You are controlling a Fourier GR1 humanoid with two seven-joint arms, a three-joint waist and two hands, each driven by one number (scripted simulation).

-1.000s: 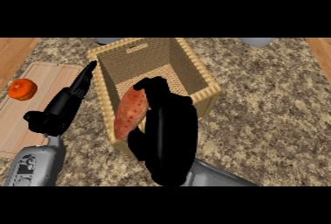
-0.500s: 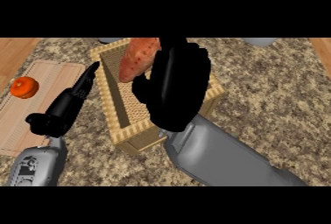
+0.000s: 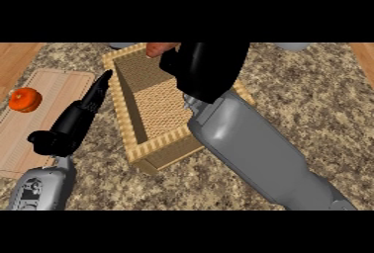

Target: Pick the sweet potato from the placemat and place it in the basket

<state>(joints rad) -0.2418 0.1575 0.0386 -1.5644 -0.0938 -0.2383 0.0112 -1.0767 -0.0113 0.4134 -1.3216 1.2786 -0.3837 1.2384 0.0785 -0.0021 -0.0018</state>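
Comparing the head view with a second ago, the sweet potato [image 3: 156, 48] is seen to have been carried from the near end of the basket [image 3: 125, 118] to above its far end. It was plainly visible then, an orange-brown length beside the palm. Now only its tip shows, at the top of the view, just past the basket's far rim. The rest is hidden by the right hand [image 3: 208, 69], whose fingers are curled round it; nothing has been let go. The grey forearm [image 3: 248, 143] now lies across the basket's right wall, where before it was entering from below.

The basket's woven floor is exposed and nothing is seen lying on it, so the placing step is judged not yet done. The sweet potato has been lifted off the placemat [image 3: 62, 94] and brought over the target. What is left is lowering and release. Whether the tip sits inside or beyond the far rim cannot be told, so a small pull back toward the middle may be called for before opening.

The left hand [image 3: 80, 116] is held with fingers straight, resting just beside the basket's left wall and holding nothing. An orange fruit [image 3: 25, 99] sits on the placemat, and the speckled surface [image 3: 314, 99] lies bare to the right.
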